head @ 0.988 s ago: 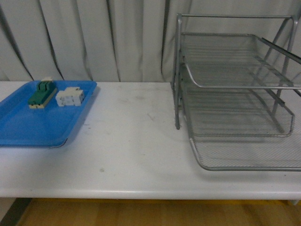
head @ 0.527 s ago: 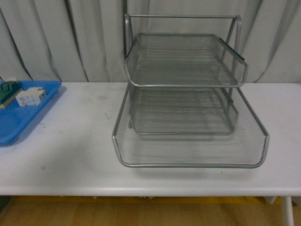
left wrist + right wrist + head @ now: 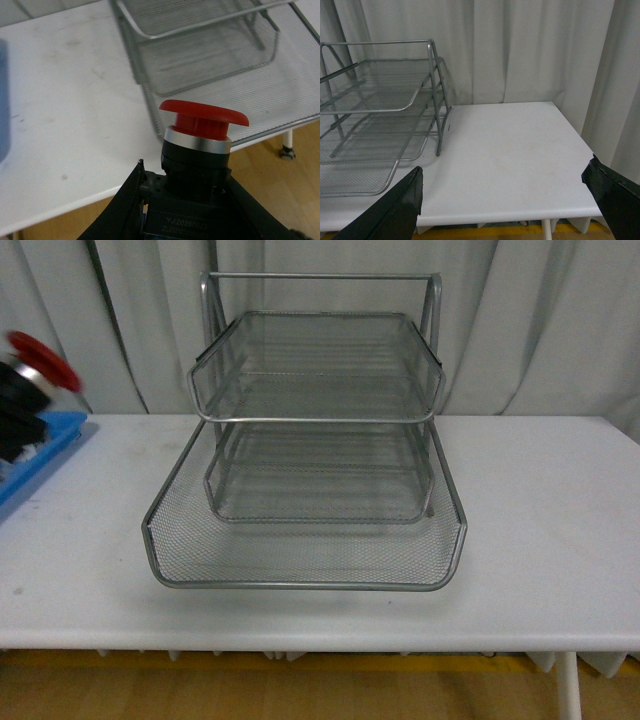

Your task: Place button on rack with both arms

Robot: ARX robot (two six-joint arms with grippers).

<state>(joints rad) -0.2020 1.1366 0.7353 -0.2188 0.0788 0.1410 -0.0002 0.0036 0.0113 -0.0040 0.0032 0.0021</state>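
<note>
The silver wire-mesh rack stands in the middle of the white table, its bottom tray pulled out toward me. My left gripper is shut on the button, red mushroom cap up, black body between the jaws, held above the table's front edge beside the rack's bottom tray. In the front view the button shows blurred at the far left edge, in the air. My right gripper is open and empty, over the table to the right of the rack.
A blue tray shows partly at the far left of the table. Grey curtains hang behind the table. The table's right edge is near my right gripper. Wooden floor lies below the table front.
The front view has swung right: the rack shifted from the right side to the middle and the blue tray slid almost out at left. The held button has come into view at far left.
</note>
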